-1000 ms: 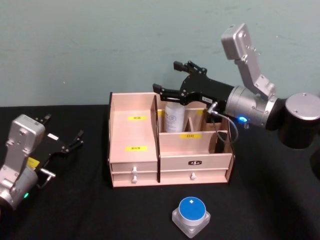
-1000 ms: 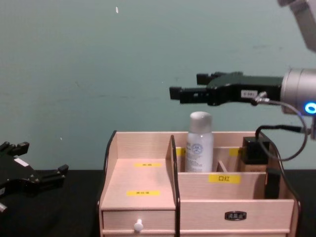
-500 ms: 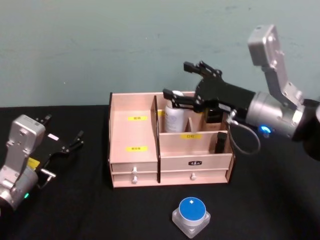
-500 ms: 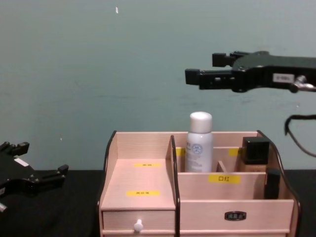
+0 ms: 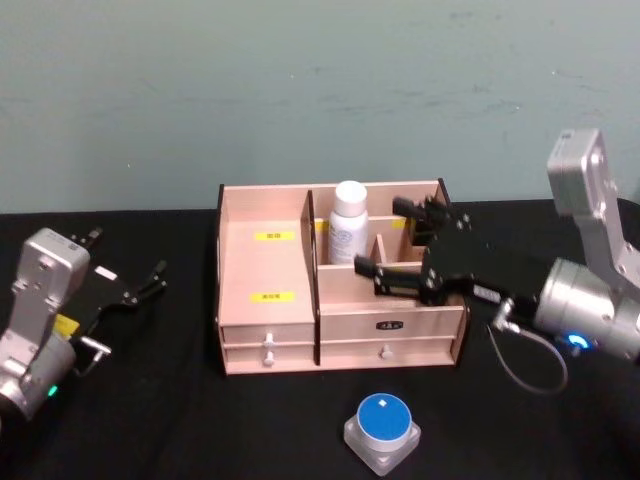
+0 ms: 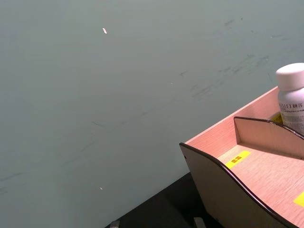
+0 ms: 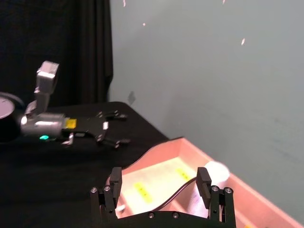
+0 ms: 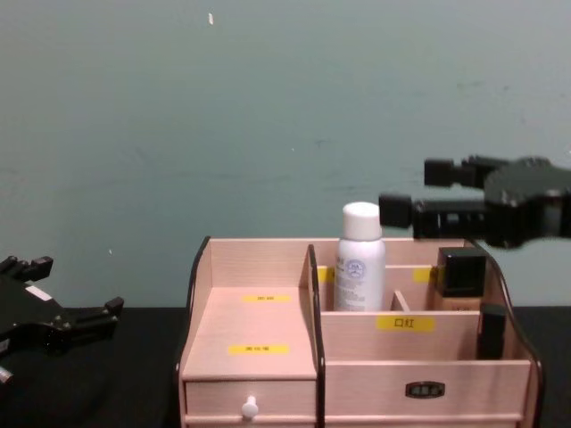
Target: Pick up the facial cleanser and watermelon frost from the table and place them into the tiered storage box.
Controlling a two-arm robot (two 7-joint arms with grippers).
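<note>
The facial cleanser (image 5: 348, 222) stands upright in a rear compartment of the tiered storage box (image 5: 265, 325), just right of the tall divider. The compartment's front wall hides its lower part, and the print under its round logo is too small to read. In the left wrist view the picture's edge cuts off one side of the bottle.

The right gripper (image 5: 378, 235) hovers over the right half of the box with its fingers spread wide and nothing between them. From the chest it hangs at about the height of the cleanser's cap, to the right of it with one fingertip just overlapping its edge, and its arm runs off the picture's edge. In the head view it covers much of the right rear compartments. From the chest, a dark square-capped bottle (image 8: 461, 272) stands there below the gripper. In the right wrist view both fingers (image 7: 115, 178) frame the box's curved side edge, with the white cap beyond them.

The watermelon frost (image 5: 383, 430) sits on the black counter (image 5: 150, 420) in front of the box, well apart from it and close to the head view's lower edge.

The left gripper (image 5: 125, 258) rests low at the left, well away from the box, with its fingers apart and empty.

The chest view cuts off the box below its small drawer.
</note>
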